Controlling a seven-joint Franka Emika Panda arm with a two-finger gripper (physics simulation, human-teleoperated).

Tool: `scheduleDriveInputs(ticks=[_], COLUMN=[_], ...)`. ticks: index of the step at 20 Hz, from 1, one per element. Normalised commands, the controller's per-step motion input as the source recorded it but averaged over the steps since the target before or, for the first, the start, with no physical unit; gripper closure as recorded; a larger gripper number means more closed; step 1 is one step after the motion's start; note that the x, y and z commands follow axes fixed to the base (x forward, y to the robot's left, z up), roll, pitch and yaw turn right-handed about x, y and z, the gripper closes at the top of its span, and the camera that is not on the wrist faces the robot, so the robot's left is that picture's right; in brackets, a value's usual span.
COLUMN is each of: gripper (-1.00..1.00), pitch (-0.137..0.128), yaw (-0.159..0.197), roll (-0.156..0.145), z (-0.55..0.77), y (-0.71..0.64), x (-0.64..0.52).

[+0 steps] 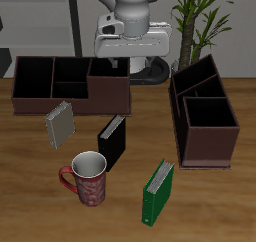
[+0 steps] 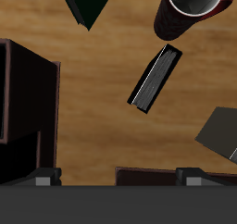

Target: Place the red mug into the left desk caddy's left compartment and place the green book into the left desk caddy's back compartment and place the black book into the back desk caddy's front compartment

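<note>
Gripper (image 1: pixel 128 48) is hanging high at the table's back over the back desk caddy (image 1: pixel 70 84), holding nothing; can't tell jaw gap, only fingertips (image 2: pixel 42 180) are showing in wrist view. Red mug (image 1: pixel 86 178) is standing upright nr front edge, glossy w/ pale inside. Black book (image 1: pixel 112 139) is standing on end just behind it, green book (image 1: pixel 158 192) beside it, both slim slabs. Grey book (image 1: pixel 60 124) is standing upright nr the back caddy. Left desk caddy (image 1: pixel 204 121), dark boxy w/ compartments, is sitting well apart. Wood-grain table (image 1: pixel 30 186). Exterior view alone is showing the plant (image 1: pixel 205 14).
</note>
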Motion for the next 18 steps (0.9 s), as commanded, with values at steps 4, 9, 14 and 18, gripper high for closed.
scheduleDriveInputs(ticks=[4,9,14,18], gripper=[-1.00,-1.00,-1.00,-1.00], pitch=[-0.031,0.005,-0.004,-0.021], yaw=[-0.013,-0.024,-0.046,-0.013], roll=[-0.057,-0.042,-0.027,-0.026], z=[0.11,0.03,-0.05,-0.11], y=[-0.30,-0.32,-0.27,-0.22], x=[0.52,0.76,0.75,0.42])
